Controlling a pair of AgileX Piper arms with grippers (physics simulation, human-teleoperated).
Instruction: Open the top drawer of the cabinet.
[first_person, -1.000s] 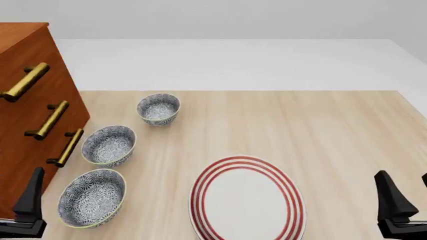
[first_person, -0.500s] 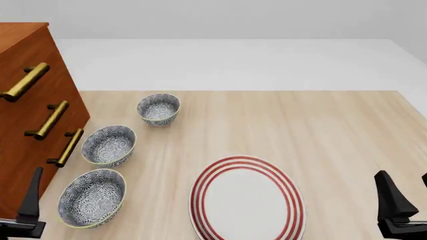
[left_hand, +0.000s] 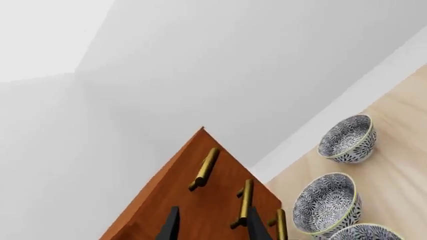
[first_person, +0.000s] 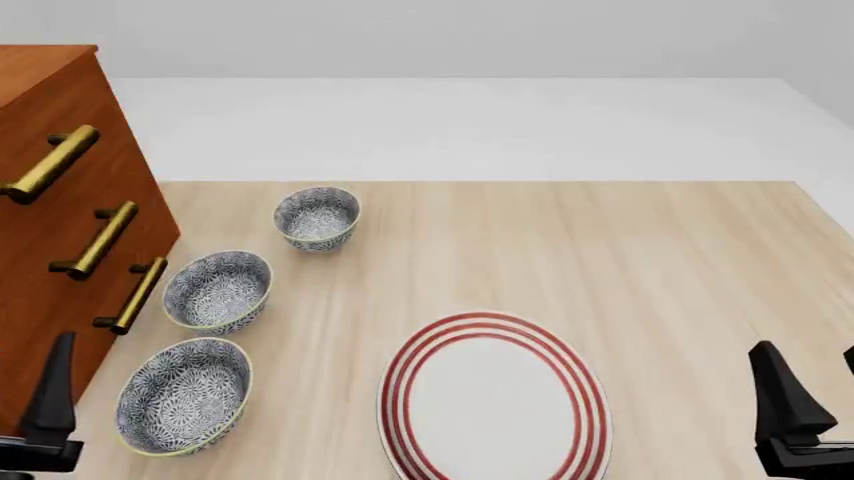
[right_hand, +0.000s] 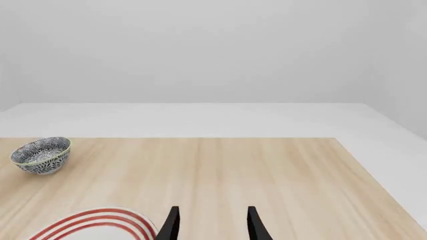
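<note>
From the left wrist, the cabinet (left_hand: 200, 200) rises as a reddish-brown wedge with three brass handles on its face. The top drawer (left_hand: 190, 165) carries the handle nearest the cabinet's upper edge, and it sits flush with the front. The left gripper (left_hand: 212, 229) points at the cabinet face, its two dark fingers apart with nothing between them. Beside the cabinet three patterned bowls (left_hand: 327, 202) line up on the wooden table (left_hand: 400, 165).

From the front, the cabinet (first_person: 60, 230) stands at the table's (first_person: 601, 250) left edge, the top drawer (first_person: 67, 120) highest of the three and closed. The bowls (first_person: 218, 291) run in a row just beside the cabinet's front, and a red-ringed plate (first_person: 494, 405) lies well apart from it, toward the table's middle. One finger of the left gripper (first_person: 51, 405) shows close to the cabinet's lower corner, not touching any handle. The right gripper (first_person: 801, 415) sits far across the table from the cabinet.

From the right wrist, the right gripper (right_hand: 211, 224) has its fingers spread and empty above the table (right_hand: 267, 170), with the plate's (right_hand: 100, 224) rim just beside them and one bowl (right_hand: 41, 155) farther off.
</note>
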